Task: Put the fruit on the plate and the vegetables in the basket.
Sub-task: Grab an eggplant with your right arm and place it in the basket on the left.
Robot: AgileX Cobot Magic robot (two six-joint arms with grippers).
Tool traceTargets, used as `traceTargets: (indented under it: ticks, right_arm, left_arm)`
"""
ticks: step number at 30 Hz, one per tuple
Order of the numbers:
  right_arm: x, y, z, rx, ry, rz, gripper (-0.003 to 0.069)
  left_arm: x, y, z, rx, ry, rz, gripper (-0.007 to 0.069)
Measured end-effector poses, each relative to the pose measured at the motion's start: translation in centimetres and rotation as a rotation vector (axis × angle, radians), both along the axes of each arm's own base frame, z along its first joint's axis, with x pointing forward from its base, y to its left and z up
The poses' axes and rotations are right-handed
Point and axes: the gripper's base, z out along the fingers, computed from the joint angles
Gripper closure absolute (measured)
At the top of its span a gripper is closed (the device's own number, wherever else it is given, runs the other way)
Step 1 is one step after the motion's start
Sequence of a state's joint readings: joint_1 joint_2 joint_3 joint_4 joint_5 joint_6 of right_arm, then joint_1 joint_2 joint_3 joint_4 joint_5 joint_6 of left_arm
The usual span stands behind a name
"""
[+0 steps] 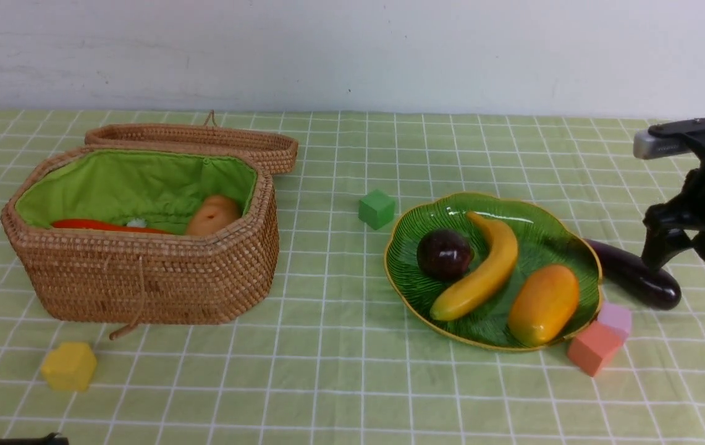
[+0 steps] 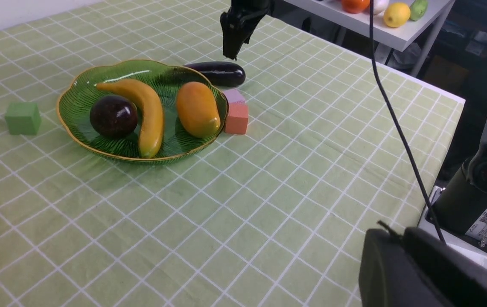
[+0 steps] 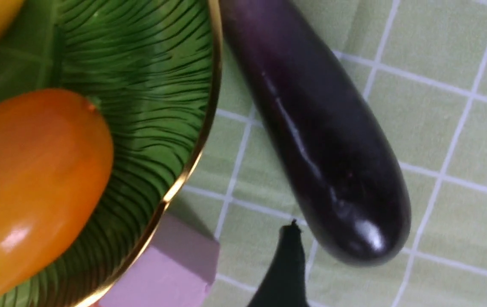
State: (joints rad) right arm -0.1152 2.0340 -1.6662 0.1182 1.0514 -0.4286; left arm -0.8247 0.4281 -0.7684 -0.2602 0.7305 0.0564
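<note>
status: all three fruits lie on the plate (image 1: 574, 242) — banana (image 1: 479, 275), mango (image 1: 544, 304) and mangosteen (image 1: 445, 254). the basket (image 1: 142, 278) holds the carrot (image 1: 102, 226) and the potato (image 1: 213, 215); its lid is folded back. remaining item: the eggplant (image 1: 636, 275), lying on the table (image 1: 327, 371) just beside the plate's right edge, near a pink block (image 1: 615, 317).

arm pose: the right hand (image 1: 676, 250) hangs above the eggplant's rounded end, jaws spread, nothing gripped — likely positioned for the pick. the left hand shows at the lower right of the left wrist view; it appears pressed together, holding nothing visible.
</note>
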Motion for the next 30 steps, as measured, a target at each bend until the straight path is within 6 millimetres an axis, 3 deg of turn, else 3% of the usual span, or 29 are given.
traceTargets:
  ticks: [4,13,17,30]
  right_arm:
    - [0.7,-0.1,-2.0,-0.001,0.018,0.004,0.0046]
    - [1.6,-0.2,-5.5,-0.001,0.049,0.006,0.0185]
    - [1.7,-0.2,-5.8,-0.001,0.053,0.006,0.0234]
    - [1.5,-0.2,-5.8,0.009,0.070,-0.024,0.0237]
  left_arm:
    - [0.0,0.0,0.0,0.000,0.000,0.000,0.0585]
    - [0.0,0.0,0.0,0.000,-0.002,0.001,0.0585]
    - [0.0,0.0,0.1,-0.004,-0.007,0.003,0.0585]
    - [0.3,0.2,0.0,0.017,-0.024,0.039,0.0585]
